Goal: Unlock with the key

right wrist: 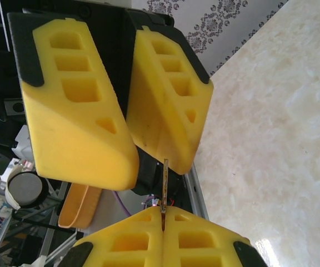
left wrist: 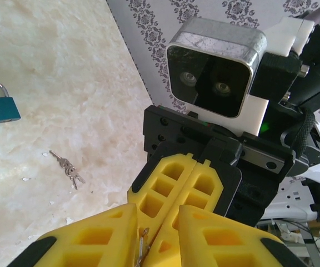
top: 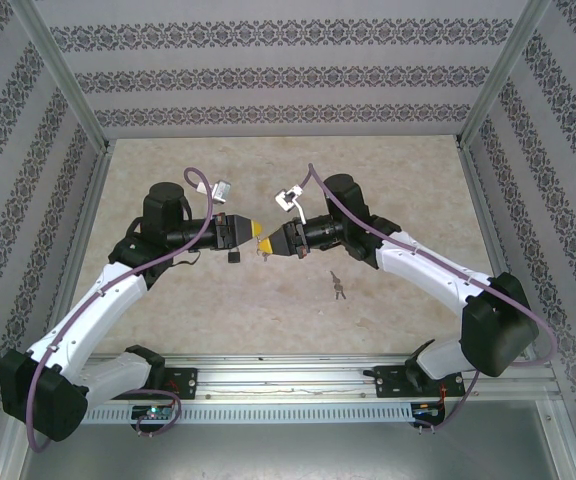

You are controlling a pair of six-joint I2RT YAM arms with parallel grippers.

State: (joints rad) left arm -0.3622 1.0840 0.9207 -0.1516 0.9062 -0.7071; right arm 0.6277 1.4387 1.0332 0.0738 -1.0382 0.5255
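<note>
Overhead, boxed in by patterned walls (top: pixel 28 150) left, far and right, with metal posts (top: pixel 63 80) at the corners and a rail (top: pixel 288 385) along the near edge. Plenty of bare bench (top: pixel 268 330) all round the middle, open toward the far wall and both sides. Reaching in from the left, raised off the bench: left claw (top: pixel 255 231), jaws parted by a narrow gap, not clamped. Just to its near side, flat on the bench: black padlock (left wrist: pixel 1 105), shackle seated. Between the two claws, tip to tip: key (right wrist: pixel 164 189), thin blade reaching into the left claw's gap. Pinched by its other end in the right claw (top: pixel 270 246), jaws closed tight on it. Further right and nearer the rail, well apart from the padlock, on open bench: bunch of keys (top: pixel 339 287).
</note>
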